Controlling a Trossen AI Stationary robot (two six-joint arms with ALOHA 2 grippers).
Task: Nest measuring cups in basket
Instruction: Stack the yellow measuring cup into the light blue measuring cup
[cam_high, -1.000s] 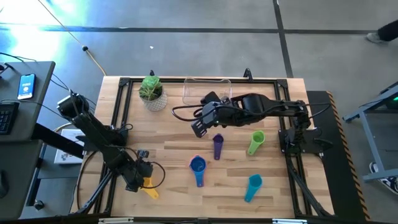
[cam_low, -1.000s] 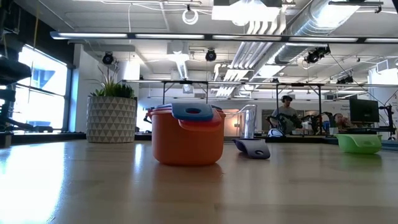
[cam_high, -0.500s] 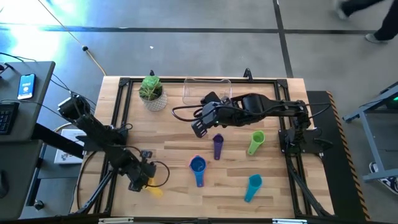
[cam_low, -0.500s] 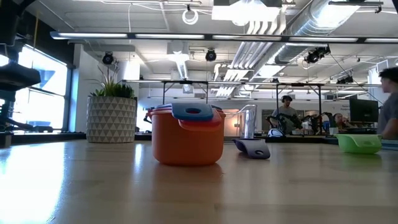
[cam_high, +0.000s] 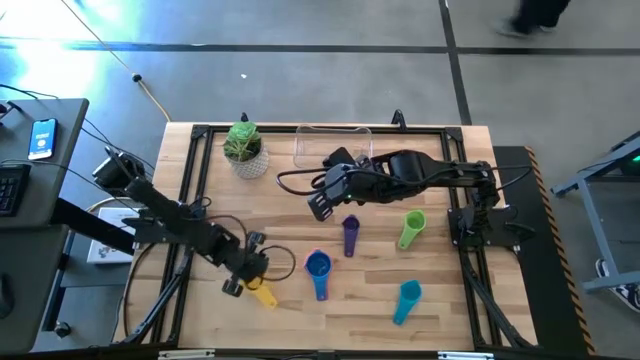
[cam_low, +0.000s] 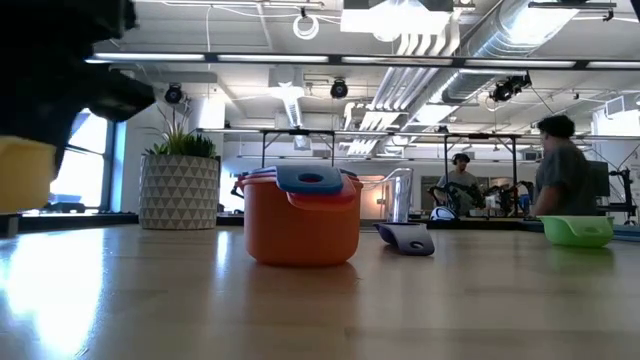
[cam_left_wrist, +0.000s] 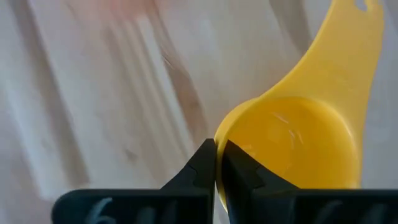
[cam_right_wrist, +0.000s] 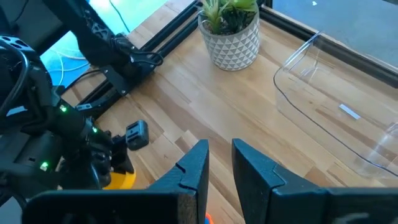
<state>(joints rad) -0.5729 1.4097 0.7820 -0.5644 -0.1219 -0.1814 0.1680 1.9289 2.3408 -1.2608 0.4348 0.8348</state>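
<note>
Left fingers (cam_left_wrist: 216, 163) pinched on yellow cup's (cam_left_wrist: 298, 143) rim.

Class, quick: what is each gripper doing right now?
Left gripper: shut on the rim of the small yellow plastic measuring cup.
Right gripper: fingers slightly apart, holding nothing.

Open-plan lab: exposed ceiling ducts (cam_low: 470, 45), workbenches (cam_low: 300, 140), concrete floor (cam_high: 300, 80).
</note>
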